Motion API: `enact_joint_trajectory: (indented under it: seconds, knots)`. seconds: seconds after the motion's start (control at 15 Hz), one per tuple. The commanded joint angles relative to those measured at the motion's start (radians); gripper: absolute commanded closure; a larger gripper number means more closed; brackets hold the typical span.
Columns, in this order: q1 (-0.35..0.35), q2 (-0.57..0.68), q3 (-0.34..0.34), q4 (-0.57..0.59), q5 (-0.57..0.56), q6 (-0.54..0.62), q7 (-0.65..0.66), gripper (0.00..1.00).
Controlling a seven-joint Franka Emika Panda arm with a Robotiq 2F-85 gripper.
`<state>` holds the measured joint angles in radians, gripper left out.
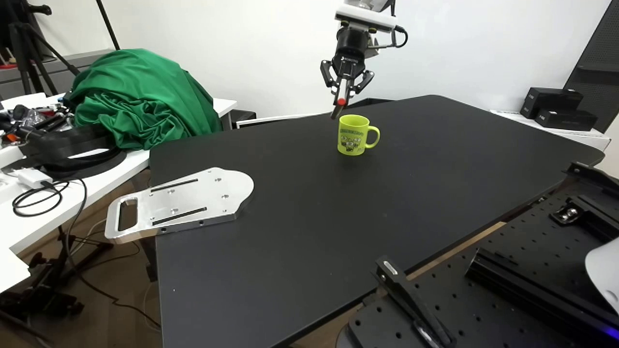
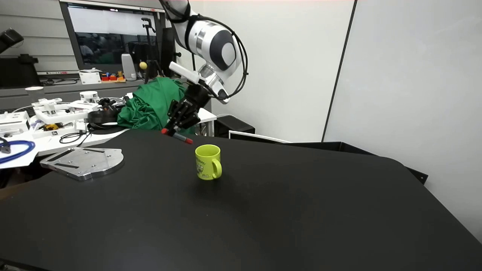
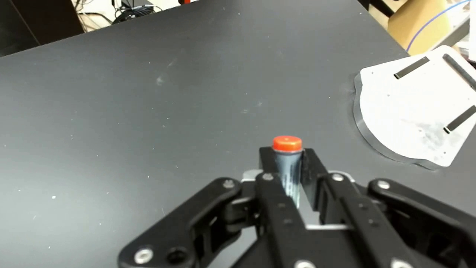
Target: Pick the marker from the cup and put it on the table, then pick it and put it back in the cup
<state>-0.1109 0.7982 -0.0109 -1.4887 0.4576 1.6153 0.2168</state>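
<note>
while the robotiq gripper pinches it, narrowed to its width, marker slants: grey, red at both ends; yellow-green mug upright toward wall-side edge of black tabletop.

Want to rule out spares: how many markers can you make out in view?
1. The marker is gripped by the tool, in the air and apart from the cup. The clutter may hide others.

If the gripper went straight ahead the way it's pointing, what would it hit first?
Likely the black table, which lies ahead of the gripper in the wrist view; the cup appears off that line, though depth is hard to judge.
</note>
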Motion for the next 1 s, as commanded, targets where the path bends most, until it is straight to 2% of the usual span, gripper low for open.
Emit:
enact_joint_trajectory:
  seconds: [0.0, 0.47, 0.93]
  knots:
    - [-0.042, 0.060, -0.005, 0.095, 0.051, -0.070, 0.054, 0.94]
    - [-0.105, 0.065, -0.024, 0.133, 0.092, -0.139, 0.073, 0.94]
    - [-0.141, 0.101, -0.050, 0.120, 0.121, -0.137, 0.066, 0.94]
